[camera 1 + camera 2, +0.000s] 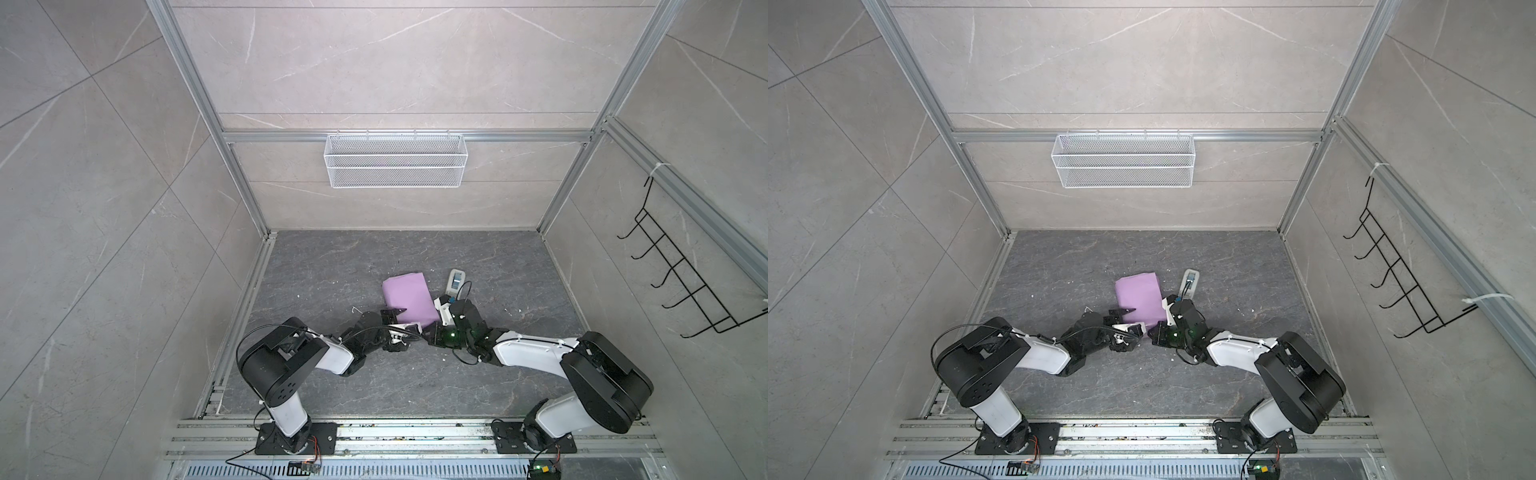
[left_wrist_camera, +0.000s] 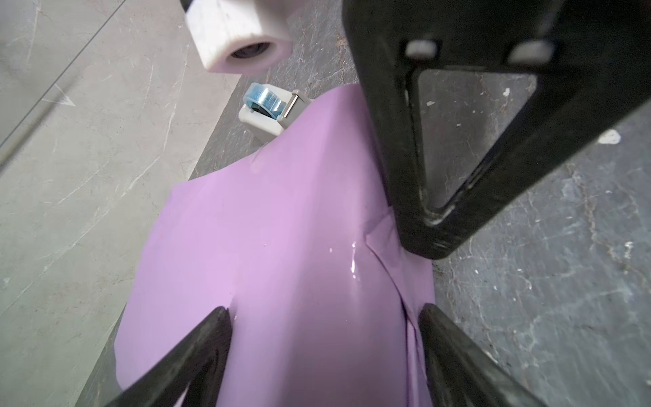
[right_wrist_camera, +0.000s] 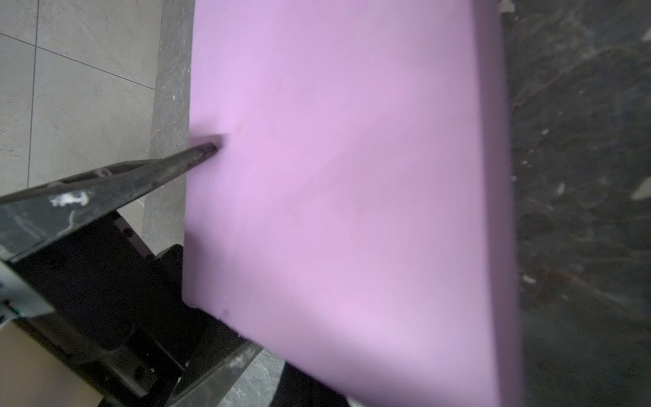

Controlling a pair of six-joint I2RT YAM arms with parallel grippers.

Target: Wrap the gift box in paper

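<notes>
The lilac paper [image 1: 409, 297] [image 1: 1140, 297] is folded round a squarish shape on the dark tabletop; the gift box itself is hidden under it. My left gripper [image 1: 409, 320] [image 1: 1138, 320] [image 2: 326, 313] straddles the parcel's near end. Its fingers [image 2: 220, 327] press into both sides of the paper [image 2: 281, 229], denting it. My right gripper [image 1: 428, 330] [image 1: 1152, 332] is shut. Its tip [image 2: 426, 246] rests on a folded flap at the parcel's near right corner. In the right wrist view the paper [image 3: 352, 176] covers its jaws.
A grey-white tape dispenser [image 1: 455, 282] [image 1: 1190, 282] [image 2: 271, 105] with a blue roll lies just beyond the parcel's right side. A white wire basket [image 1: 395, 160] hangs on the back wall and a black hook rack [image 1: 685, 282] on the right wall. Small white scraps dot the floor.
</notes>
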